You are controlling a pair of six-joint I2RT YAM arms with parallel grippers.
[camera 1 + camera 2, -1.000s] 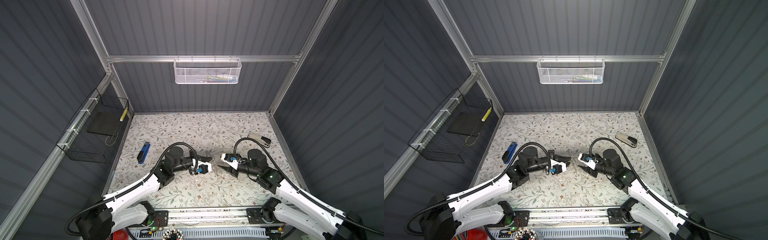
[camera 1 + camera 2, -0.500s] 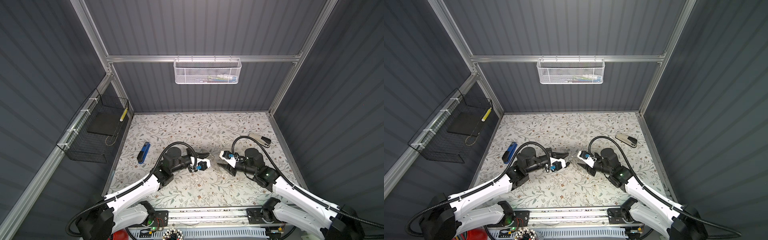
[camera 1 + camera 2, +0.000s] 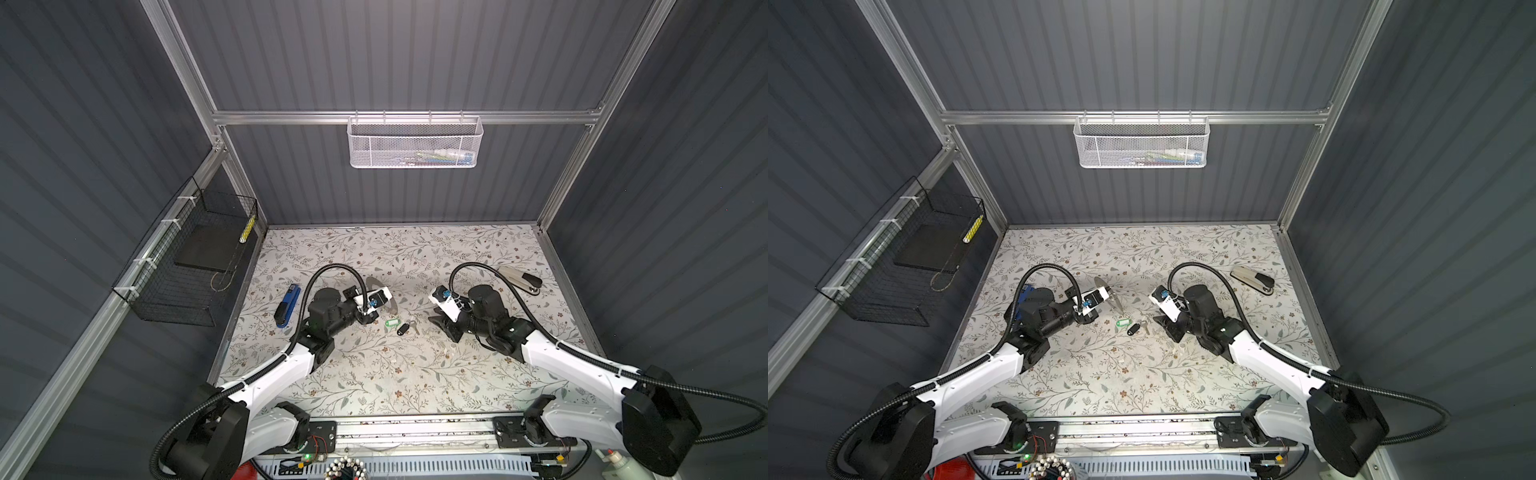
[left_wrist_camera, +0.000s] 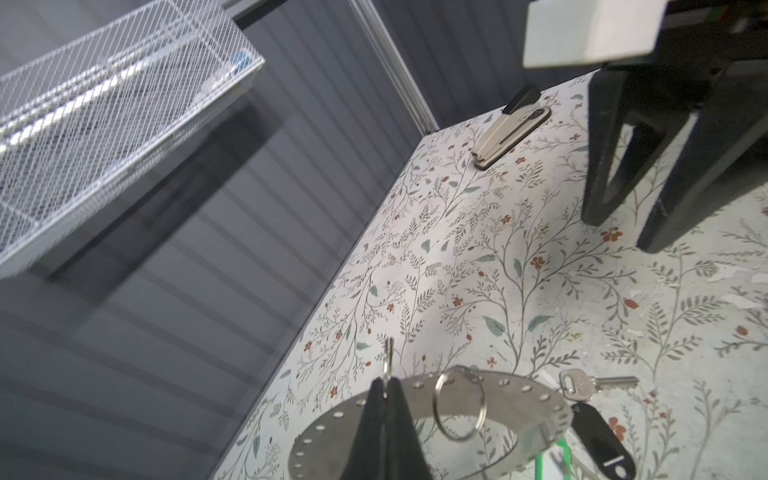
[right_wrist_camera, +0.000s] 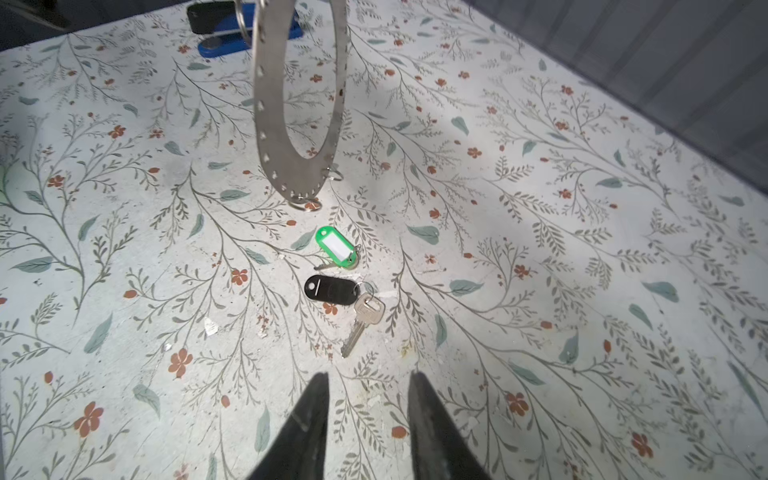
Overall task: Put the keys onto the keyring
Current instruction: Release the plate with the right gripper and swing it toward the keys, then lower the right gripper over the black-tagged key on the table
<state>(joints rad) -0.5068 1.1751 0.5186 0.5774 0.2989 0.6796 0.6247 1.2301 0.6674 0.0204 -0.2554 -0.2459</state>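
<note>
On floral table [image 3: 415, 374], left jaws clamp partly hidden keyring [image 4: 519, 395]; right jaws apart near keys [image 5: 332, 289].

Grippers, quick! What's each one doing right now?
Left gripper: shut on the keyring.
Right gripper: open, holding nothing.

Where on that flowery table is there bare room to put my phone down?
Roomiest: the far strip of table along the back wall, beyond blue stapler and beige stapler. The near middle by the front rail is bare too. Crowded: the centre, where the left gripper holds the keyring beside green tag, black tag and key, right gripper close.
</note>
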